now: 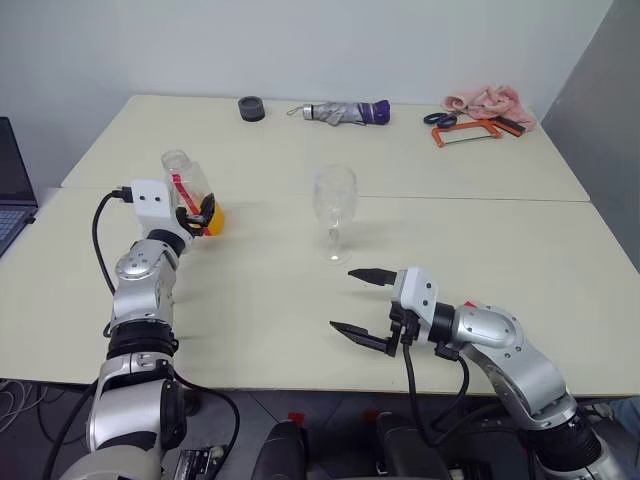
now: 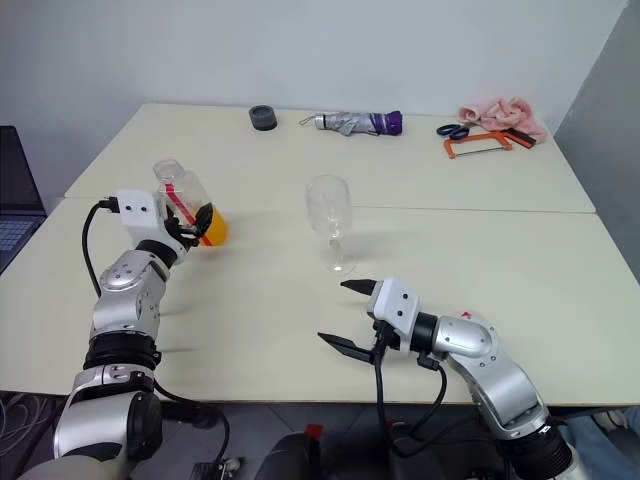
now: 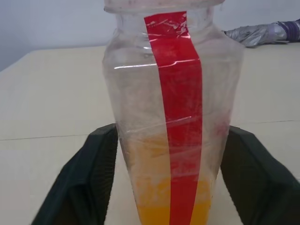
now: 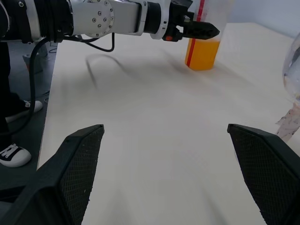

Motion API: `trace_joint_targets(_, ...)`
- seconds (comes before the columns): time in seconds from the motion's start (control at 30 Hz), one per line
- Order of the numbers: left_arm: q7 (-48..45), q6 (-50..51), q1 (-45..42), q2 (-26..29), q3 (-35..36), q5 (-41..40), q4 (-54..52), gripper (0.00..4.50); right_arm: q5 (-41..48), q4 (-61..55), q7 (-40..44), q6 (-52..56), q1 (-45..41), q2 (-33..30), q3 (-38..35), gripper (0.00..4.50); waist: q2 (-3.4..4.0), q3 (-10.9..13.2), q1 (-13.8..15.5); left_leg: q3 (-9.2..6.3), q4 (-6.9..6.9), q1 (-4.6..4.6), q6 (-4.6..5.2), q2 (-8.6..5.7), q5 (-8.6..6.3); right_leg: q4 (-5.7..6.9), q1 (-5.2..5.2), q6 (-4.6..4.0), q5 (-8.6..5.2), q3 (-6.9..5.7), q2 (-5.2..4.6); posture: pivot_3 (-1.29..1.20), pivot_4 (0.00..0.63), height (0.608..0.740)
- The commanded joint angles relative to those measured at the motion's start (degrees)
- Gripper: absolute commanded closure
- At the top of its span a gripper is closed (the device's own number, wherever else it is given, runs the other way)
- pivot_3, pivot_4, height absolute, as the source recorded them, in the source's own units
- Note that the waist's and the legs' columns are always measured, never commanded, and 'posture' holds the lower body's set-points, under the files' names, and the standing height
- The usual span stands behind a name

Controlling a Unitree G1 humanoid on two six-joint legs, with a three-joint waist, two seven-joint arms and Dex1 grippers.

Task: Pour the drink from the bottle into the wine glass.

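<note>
Bottle [image 1: 187,190] stands well left of the glass [image 1: 334,205], left pincer [image 3: 164,183] closing about its base; grip unconfirmed. Right pincer [image 1: 362,303] gapes empty. Risk: low, loose hold tips bottle, spilling drink [image 1: 211,219]

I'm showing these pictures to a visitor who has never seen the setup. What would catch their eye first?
Probably the bottle near the table's left edge, orange drink at its bottom, with the left pincer around its lower part. Next, the empty wine glass standing mid-table, and the right pincer open in front of it. Clutter lies along the far edge.
</note>
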Motion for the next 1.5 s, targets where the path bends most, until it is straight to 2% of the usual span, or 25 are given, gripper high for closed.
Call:
trace_joint_targets(0.03,-2.27,-0.55,-2.31,0.90,0.74,-1.54,-0.64,2.50,-0.74,-1.07,0.35,-1.65,-0.78,-0.26,0.18,0.00,0.00,0.00,0.00,0.00,0.00,0.00,0.00,-0.02,0.00,0.00,0.00,0.00,0.00,0.00,0.01,0.00,0.150,0.740)
trace_joint_targets(0.13,-3.74,0.42,-2.05,0.45,0.52,-2.42,-2.37,2.81,-1.13,-1.45,0.09,-1.85,-0.66,-0.55,-0.27,0.00,0.00,0.00,0.00,0.00,0.00,-0.01,0.00,-0.03,0.00,0.00,0.00,0.00,0.00,0.00,0.01,0.00,0.150,0.740)
trace_joint_targets(0.4,-8.36,6.55,0.54,0.10,-6.37,-1.19,-20.36,2.81,4.87,-7.89,-4.38,4.37,-1.07,0.11,-7.88,0.00,-0.02,0.01,0.12,-0.12,0.05,-0.09,-0.03,0.04,0.02,0.02,0.00,0.00,0.00,-0.03,-0.03,0.00,0.150,0.740)
trace_joint_targets(0.57,-11.08,4.81,-2.05,1.50,-11.52,2.95,-23.66,2.81,6.57,-8.52,-9.92,6.74,-4.14,3.29,-11.13,0.00,-0.01,0.01,0.00,-0.07,0.04,-0.04,-0.03,-0.01,0.02,0.03,0.00,0.00,0.00,0.00,0.00,0.00,0.150,0.740)
trace_joint_targets(0.77,-15.14,-5.01,-7.35,3.17,-17.73,9.67,-19.80,2.81,3.88,-5.78,-15.29,5.60,-7.19,7.70,-11.22,0.00,-0.01,0.01,0.03,-0.06,0.02,-0.05,-0.04,-0.04,0.02,0.02,-0.01,-0.01,0.00,-0.02,0.08,0.00,0.150,0.740)
trace_joint_targets(0.93,-15.96,-15.15,-11.57,4.68,-20.36,14.49,-13.33,2.82,4.10,-4.92,-13.56,6.50,-6.86,6.63,-10.19,0.00,-0.01,0.01,-0.05,0.06,0.00,-0.04,-0.03,-0.12,0.02,-0.01,-0.02,-0.01,0.00,0.08,0.05,0.00,0.150,0.740)
trace_joint_targets(1.23,-8.61,-34.76,-19.15,7.51,-24.46,26.40,0.63,2.82,1.12,-3.48,-16.11,4.37,-6.46,7.21,-9.85,0.00,-0.01,0.01,0.00,0.05,0.00,-0.10,-0.02,-0.14,0.01,0.00,-0.07,-0.01,0.00,0.06,0.06,0.00,0.150,0.740)
trace_joint_targets(1.5,-1.28,-43.98,-23.29,9.77,-26.51,34.37,8.38,2.82,0.21,-3.27,-17.04,4.12,-5.56,7.66,-9.54,0.00,-0.01,0.02,-0.06,0.04,-0.01,-0.09,-0.01,-0.13,0.01,0.01,-0.08,0.00,0.00,0.03,0.06,0.00,0.150,0.740)
